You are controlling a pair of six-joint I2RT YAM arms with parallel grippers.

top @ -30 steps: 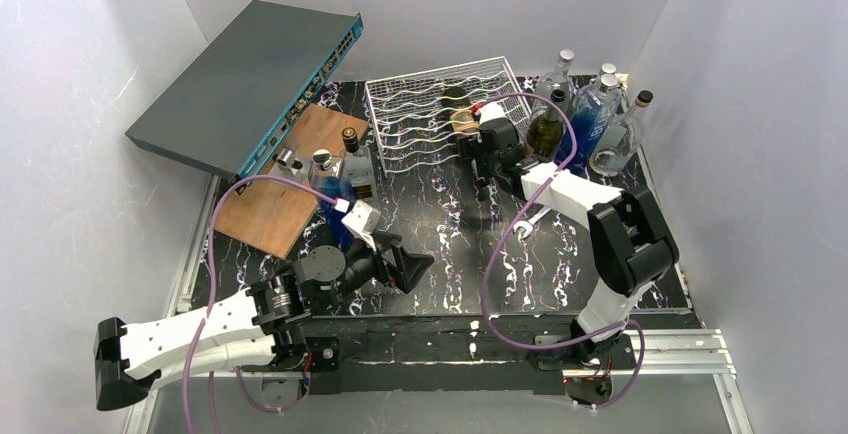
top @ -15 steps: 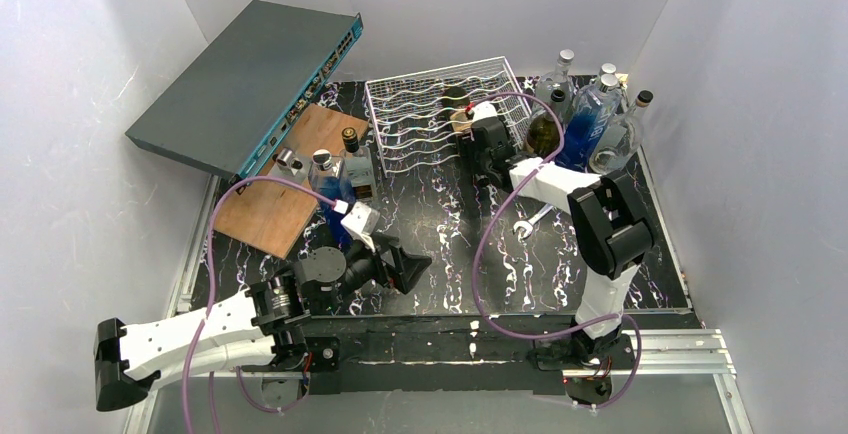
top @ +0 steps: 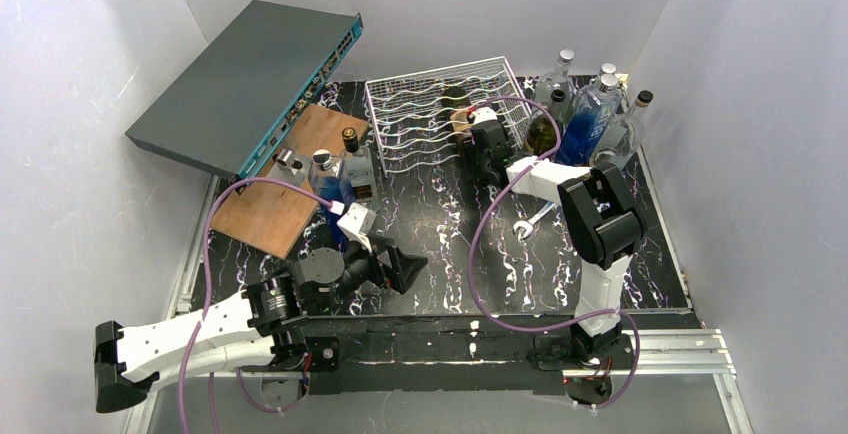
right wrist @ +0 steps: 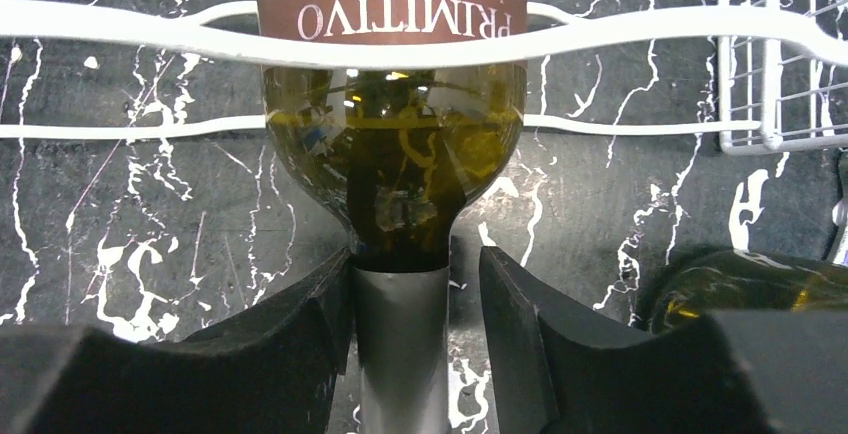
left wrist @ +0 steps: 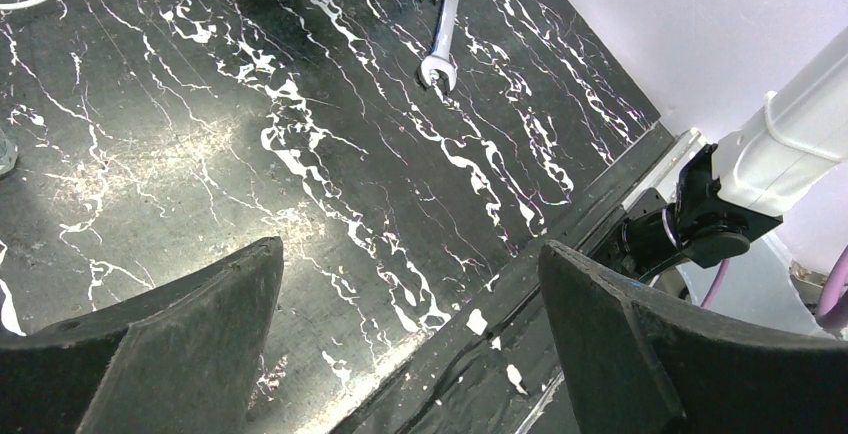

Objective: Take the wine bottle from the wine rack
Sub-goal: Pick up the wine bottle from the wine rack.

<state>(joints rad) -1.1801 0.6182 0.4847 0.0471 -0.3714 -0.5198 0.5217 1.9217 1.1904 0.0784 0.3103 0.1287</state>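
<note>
A dark green wine bottle [top: 458, 104] with a brown label lies in a cradle of the white wire wine rack [top: 415, 124], its neck pointing toward the arms. The right wrist view shows the bottle [right wrist: 395, 174] under the rack wire [right wrist: 620, 26]. My right gripper [right wrist: 413, 264] straddles its grey foil neck: the left finger touches the foil and a narrow gap remains beside the right finger. From above, the right gripper [top: 474, 130] sits at the rack's front right. My left gripper [top: 405, 264] hovers well above the black marbled table [left wrist: 300, 134] near its front edge, and the left gripper [left wrist: 408, 247] is wide open and empty.
A grey network switch [top: 250, 74] leans against the back left wall above a wooden board [top: 280, 199] and a few small bottles [top: 335, 169]. Several bottles [top: 590, 114] stand at the back right. A wrench [top: 528, 224] lies mid-table. Another dark bottle [right wrist: 750, 284] stands beside the right gripper.
The right arm has lowered a little at the rack, and its jaws have narrowed around the bottle's neck. The left arm has barely shifted.
</note>
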